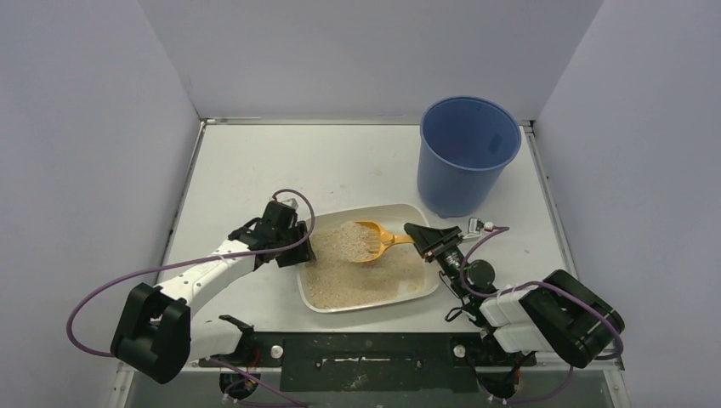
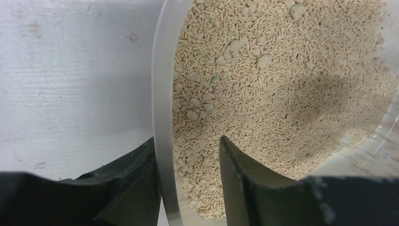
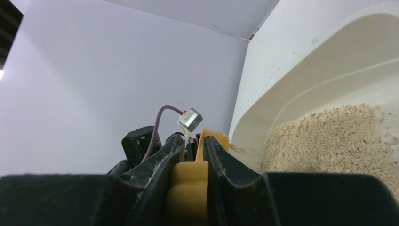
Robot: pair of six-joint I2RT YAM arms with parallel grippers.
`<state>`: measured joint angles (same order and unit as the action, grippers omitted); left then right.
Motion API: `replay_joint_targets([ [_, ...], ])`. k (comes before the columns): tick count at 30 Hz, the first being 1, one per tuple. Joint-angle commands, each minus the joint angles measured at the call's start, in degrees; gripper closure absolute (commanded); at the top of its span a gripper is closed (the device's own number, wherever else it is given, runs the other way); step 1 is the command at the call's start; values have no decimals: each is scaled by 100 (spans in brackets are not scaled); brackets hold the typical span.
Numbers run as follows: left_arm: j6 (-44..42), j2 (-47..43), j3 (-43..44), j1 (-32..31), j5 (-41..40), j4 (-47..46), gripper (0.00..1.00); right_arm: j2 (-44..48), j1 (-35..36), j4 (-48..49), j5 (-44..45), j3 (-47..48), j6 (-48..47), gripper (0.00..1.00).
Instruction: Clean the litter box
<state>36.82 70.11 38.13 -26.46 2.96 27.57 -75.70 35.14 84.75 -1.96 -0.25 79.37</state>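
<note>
Left wrist view puts you closest: the left gripper straddles the near-left rim of the litter box, one finger outside against the wall and the other inside over the litter, with a clear gap to the rim, so the jaws are released and not clamping. You can see pale clumps scattered among the pellets, so the sifting is far from finished. The box sits on the table just ahead of the arm bases, between the two arms. The right gripper is clenched on the handle of the orange scoop, whose head is held up above the litter, heaped with it. Farther back, the blue bucket stands just beyond the box's far right corner; you can see nothing dumped inside it. By my reading you are early: sift, carry, tip remain.
</note>
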Motion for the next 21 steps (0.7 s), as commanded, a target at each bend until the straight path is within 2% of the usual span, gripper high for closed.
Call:
replay_joint_targets([
  [1,-17,-14,246,9,168,-444,55,478,-96,1223,-112,-531,323,100],
  [3,-46,-10,360,9,174,-404,50,732,-85,943,-299,-493,294,100],
  [6,-110,7,569,9,244,-314,44,1338,-326,357,22,-797,415,100],
  [11,-191,-85,884,18,234,-90,32,2464,-438,-570,-254,-705,346,100],
  [14,-229,-164,1024,34,227,-28,20,3199,-727,-1487,-82,-850,565,100],
  [16,-254,-216,1113,44,248,54,7,3462,-681,-1782,-336,-661,395,100],
  [17,-273,-248,1142,51,242,87,3,3548,-679,-1810,-404,-647,374,100],
  [21,-330,-279,1244,53,184,130,3,3815,-846,-2140,-246,-810,686,100],
])
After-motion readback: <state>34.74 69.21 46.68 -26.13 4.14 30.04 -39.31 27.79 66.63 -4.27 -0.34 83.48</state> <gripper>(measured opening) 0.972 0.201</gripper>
